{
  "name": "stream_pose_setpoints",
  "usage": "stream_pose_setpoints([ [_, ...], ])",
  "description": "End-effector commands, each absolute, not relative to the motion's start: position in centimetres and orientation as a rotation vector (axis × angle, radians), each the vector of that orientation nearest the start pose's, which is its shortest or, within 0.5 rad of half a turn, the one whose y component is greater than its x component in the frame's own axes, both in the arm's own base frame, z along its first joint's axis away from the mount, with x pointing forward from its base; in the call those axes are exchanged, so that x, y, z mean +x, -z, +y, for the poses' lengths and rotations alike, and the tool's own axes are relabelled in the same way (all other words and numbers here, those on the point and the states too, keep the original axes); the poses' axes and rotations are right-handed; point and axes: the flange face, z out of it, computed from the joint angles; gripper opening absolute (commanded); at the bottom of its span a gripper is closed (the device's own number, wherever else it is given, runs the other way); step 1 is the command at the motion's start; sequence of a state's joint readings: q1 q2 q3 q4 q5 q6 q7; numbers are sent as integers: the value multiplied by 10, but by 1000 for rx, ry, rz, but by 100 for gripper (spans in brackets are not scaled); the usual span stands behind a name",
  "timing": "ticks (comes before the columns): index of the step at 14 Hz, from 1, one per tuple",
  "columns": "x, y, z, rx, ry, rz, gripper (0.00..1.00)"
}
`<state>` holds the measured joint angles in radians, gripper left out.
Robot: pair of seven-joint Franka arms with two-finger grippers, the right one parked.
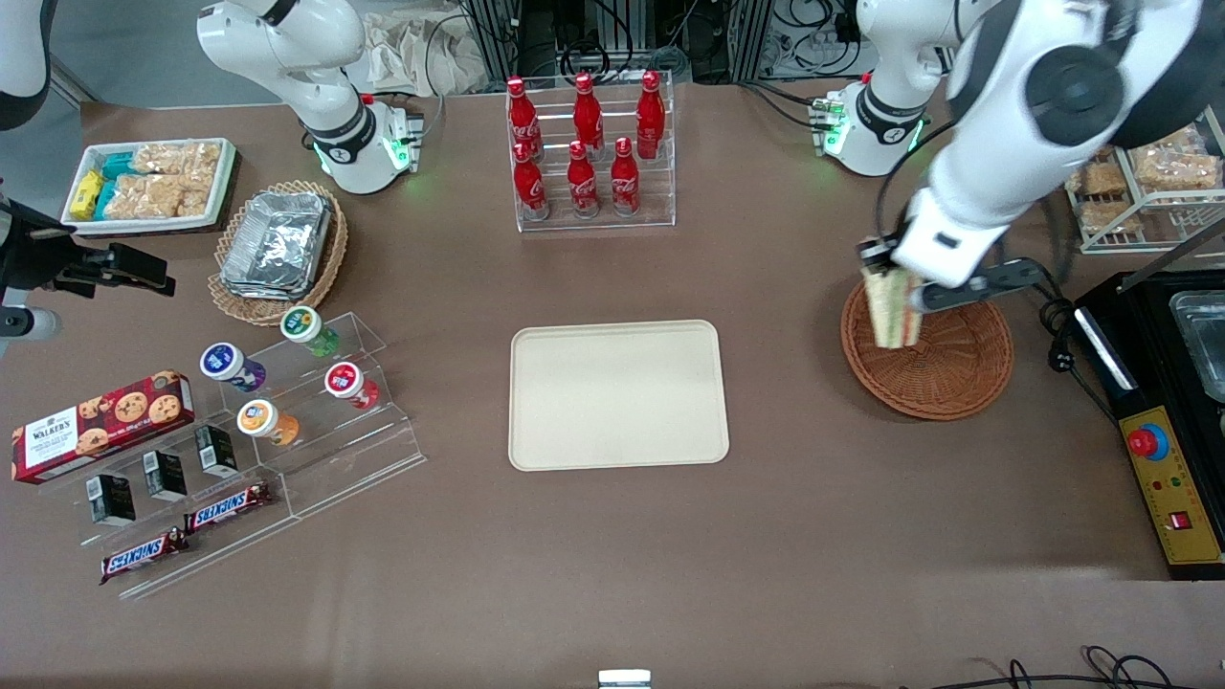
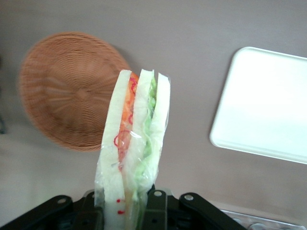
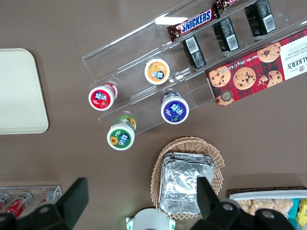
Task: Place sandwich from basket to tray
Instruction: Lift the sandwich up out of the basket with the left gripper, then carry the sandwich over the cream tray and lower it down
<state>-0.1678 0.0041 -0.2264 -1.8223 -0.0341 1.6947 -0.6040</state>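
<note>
My left gripper [image 1: 895,276] is shut on the sandwich [image 1: 892,308], a wrapped wedge of pale bread with green and red-orange filling. It holds the sandwich in the air over the edge of the round reddish-brown wicker basket [image 1: 947,368] that faces the tray. The basket is empty. The cream-beige tray [image 1: 617,394] lies flat at the table's middle, bare. In the left wrist view the sandwich [image 2: 136,139] stands up from the gripper [image 2: 127,208], with the basket [image 2: 67,91] and the tray [image 2: 264,103] on the table below it.
A rack of red cola bottles [image 1: 586,144] stands farther from the front camera than the tray. A black machine [image 1: 1163,402] and a wire rack of snacks [image 1: 1148,182] stand at the working arm's end. A tan foil-filled basket [image 1: 278,249], cup stand [image 1: 287,383] and cookie box [image 1: 100,421] lie toward the parked arm's end.
</note>
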Motion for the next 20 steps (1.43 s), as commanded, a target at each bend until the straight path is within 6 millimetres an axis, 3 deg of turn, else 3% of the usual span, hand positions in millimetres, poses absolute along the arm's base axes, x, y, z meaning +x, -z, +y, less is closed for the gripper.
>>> stream_pose_setpoints([
  [1, 528, -466, -274, -3123, -225, -377, 0],
  [4, 528, -391, -351, -3179, -156, -371, 0],
  [6, 527, -338, -384, -3158, -55, -313, 0],
  [10, 526, -276, -409, -3177, 49, -283, 0],
  [14, 523, -253, -412, -3161, 47, -309, 0],
  [15, 522, -250, -412, -3158, 41, -315, 9],
  [16, 521, -244, -413, -3155, 30, -314, 45],
  [17, 518, -240, -416, -3145, 37, -297, 99],
  [20, 517, -239, -417, -3116, 42, -502, 100],
])
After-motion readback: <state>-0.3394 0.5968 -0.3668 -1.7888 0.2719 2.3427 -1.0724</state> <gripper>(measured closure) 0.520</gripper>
